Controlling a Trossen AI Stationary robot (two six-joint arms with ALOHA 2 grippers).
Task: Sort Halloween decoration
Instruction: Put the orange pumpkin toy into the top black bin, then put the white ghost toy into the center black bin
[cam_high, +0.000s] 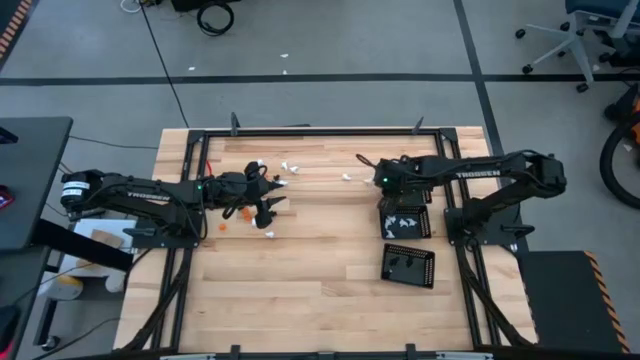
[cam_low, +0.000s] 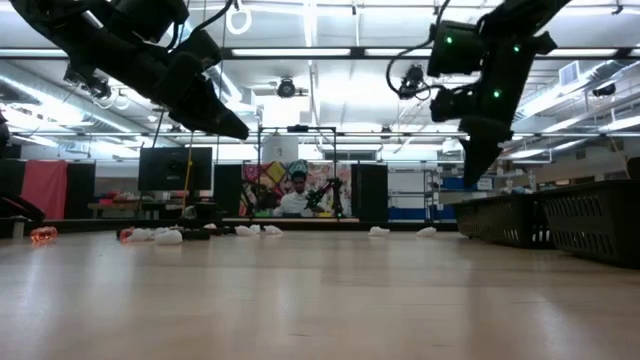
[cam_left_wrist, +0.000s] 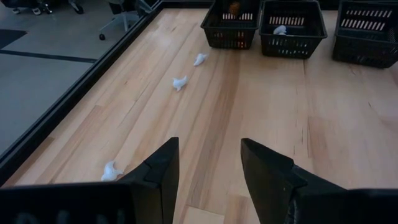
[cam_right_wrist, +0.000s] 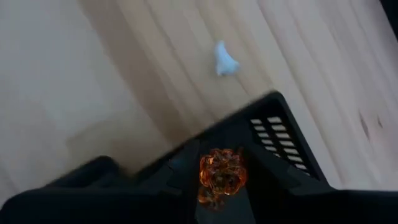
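the right hand (cam_right_wrist: 221, 186) is clamped on an orange piece (cam_right_wrist: 222, 173) above a black tray (cam_right_wrist: 283, 134); the left hand (cam_left_wrist: 208, 168), fingers apart, hovers over the bench (cam_left_wrist: 267, 106).

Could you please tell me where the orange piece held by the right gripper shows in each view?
Right wrist: orange piece low centre, pinched in the right gripper.
High: hidden beneath that gripper, right of centre.
Low: not discernible; the gripper hangs upper right.
Left wrist: an orange speck at top centre over the leftmost tray, likely it.
Shared landmark: that black tray below the gripper.
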